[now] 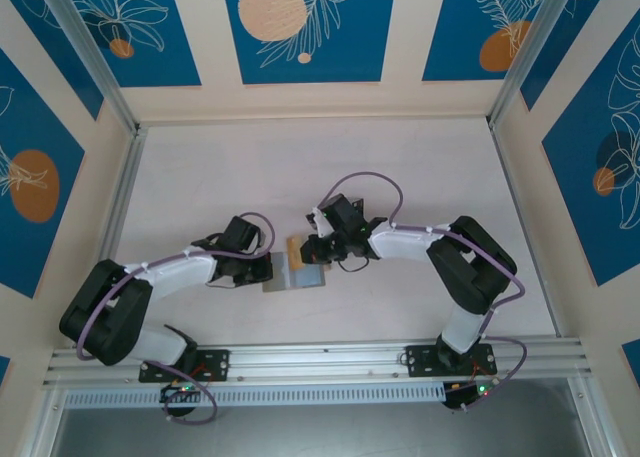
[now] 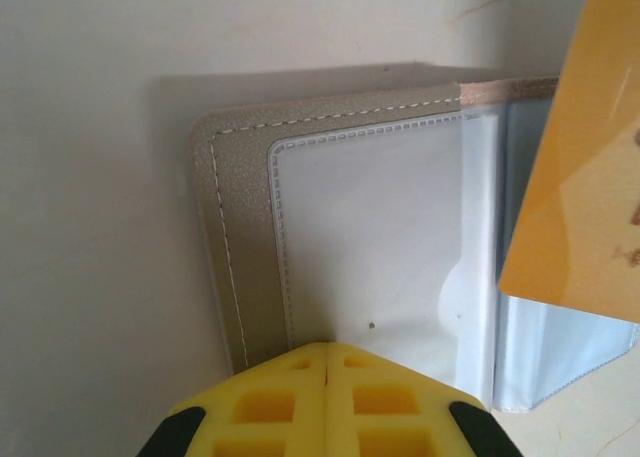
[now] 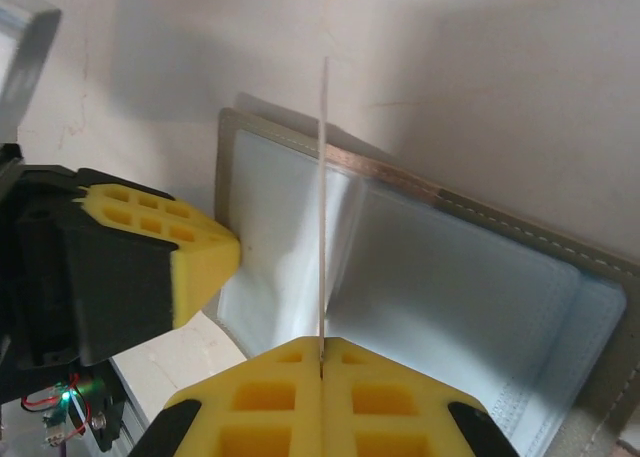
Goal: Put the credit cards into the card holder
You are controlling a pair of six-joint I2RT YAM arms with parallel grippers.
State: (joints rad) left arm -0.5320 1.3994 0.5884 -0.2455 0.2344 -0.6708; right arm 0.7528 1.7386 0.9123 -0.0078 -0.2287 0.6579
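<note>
The card holder [image 1: 300, 277] lies open on the table, grey [image 2: 240, 247] with clear inner pockets [image 3: 470, 287]. My left gripper [image 2: 328, 349] is shut, and its yellow fingertips [image 3: 205, 262] rest on the holder's left page near its outer edge; nothing shows between the jaws. My right gripper [image 3: 321, 349] is shut on an orange credit card [image 2: 585, 167]. In the right wrist view that card [image 3: 323, 197] stands edge-on over the holder's middle fold. In the top view the card [image 1: 293, 249] sits just left of the right gripper [image 1: 312, 249] and next to the left gripper [image 1: 262, 270].
The white tabletop [image 1: 330, 167] spreads behind the holder, enclosed by patterned blue and beige walls. A metal rail [image 1: 330, 359] runs along the near edge where both arm bases are bolted.
</note>
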